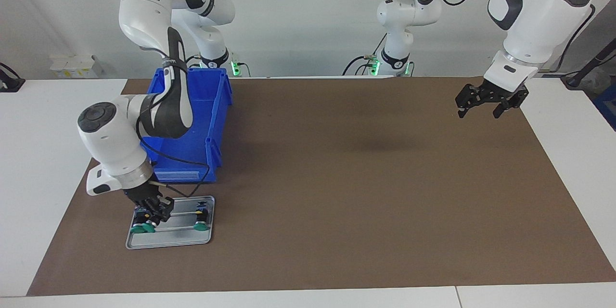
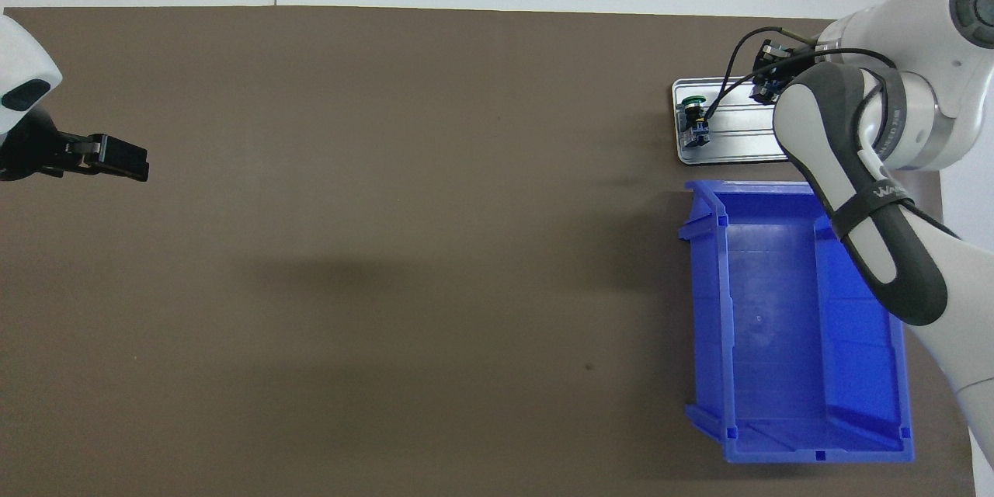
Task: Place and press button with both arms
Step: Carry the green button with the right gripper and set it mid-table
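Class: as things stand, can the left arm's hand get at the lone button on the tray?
Probably yes. The left hand hangs open over the bare mat, nothing standing between it and the lone button on the tray. The right hand is busy at the tray's other end. It is a long reach.

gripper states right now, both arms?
Left gripper: open, empty, waiting above the brown mat.
Right gripper: shut on a green button at the metal tray.
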`<state>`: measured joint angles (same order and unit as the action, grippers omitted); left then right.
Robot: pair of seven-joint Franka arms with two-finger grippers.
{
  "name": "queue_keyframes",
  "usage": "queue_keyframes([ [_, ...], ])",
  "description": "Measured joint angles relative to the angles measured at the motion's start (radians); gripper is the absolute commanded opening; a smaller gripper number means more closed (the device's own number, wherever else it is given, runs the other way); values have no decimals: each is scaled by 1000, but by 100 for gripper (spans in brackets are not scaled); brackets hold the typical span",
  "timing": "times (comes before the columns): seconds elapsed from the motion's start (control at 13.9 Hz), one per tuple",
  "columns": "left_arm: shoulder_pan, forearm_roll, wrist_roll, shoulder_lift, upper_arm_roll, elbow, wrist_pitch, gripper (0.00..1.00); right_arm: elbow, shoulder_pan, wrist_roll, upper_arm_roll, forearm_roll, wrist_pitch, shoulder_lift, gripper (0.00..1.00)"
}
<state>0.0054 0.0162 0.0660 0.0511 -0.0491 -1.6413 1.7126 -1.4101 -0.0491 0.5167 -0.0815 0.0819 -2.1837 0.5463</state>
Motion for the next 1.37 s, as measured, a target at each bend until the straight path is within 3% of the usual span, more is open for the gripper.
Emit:
queue_keyframes([
  [0.36,0,0,0,0,0,0,0,100,73,-120,574,3,0,74,-29,0],
  [0.87,0,0,0,0,0,0,0,100,70,-453,1262,6,-56,131,-32,0],
  [1.08,0,0,0,0,-1,0,0,100,74,-559,1446,6,-100,135,26,0],
  [1.37,-5,0,0,-6,-15,0,0,100,165,-654,1570,6,-106,75,156,0],
])
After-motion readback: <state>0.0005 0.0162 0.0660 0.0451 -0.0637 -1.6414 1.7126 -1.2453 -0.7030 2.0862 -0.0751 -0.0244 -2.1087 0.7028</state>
